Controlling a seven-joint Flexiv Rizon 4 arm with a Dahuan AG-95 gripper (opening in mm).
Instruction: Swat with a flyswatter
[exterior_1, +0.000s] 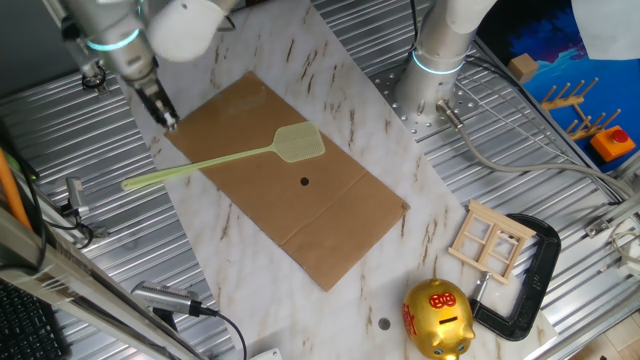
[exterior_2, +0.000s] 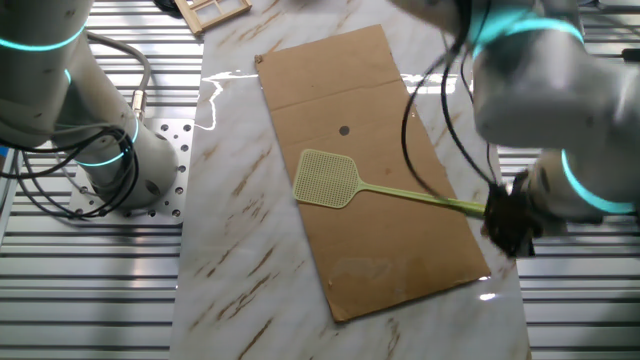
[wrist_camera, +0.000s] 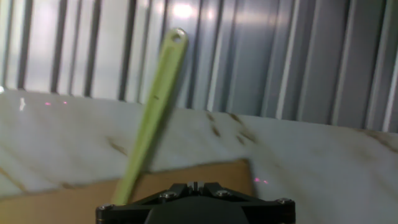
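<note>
The pale yellow-green flyswatter (exterior_1: 298, 145) lies flat on the brown sheet (exterior_1: 300, 225). Its mesh head is near the sheet's middle and its handle runs off the sheet's edge onto the marble. A small black dot (exterior_1: 305, 181) sits on the sheet beside the head. My gripper (exterior_1: 168, 120) hangs over the sheet's corner, above and beside the handle, apart from it. In the other fixed view the gripper (exterior_2: 510, 228) is by the handle end of the flyswatter (exterior_2: 325, 180). In the hand view the handle (wrist_camera: 155, 106) runs away to the left of my gripper (wrist_camera: 194, 185), whose jaws are shut and empty.
A second arm's base (exterior_1: 440, 60) stands at the back of the marble slab. A wooden frame (exterior_1: 490, 240), a black clamp (exterior_1: 535, 280) and a gold piggy bank (exterior_1: 438, 318) lie at the front right. Ribbed metal table surrounds the slab.
</note>
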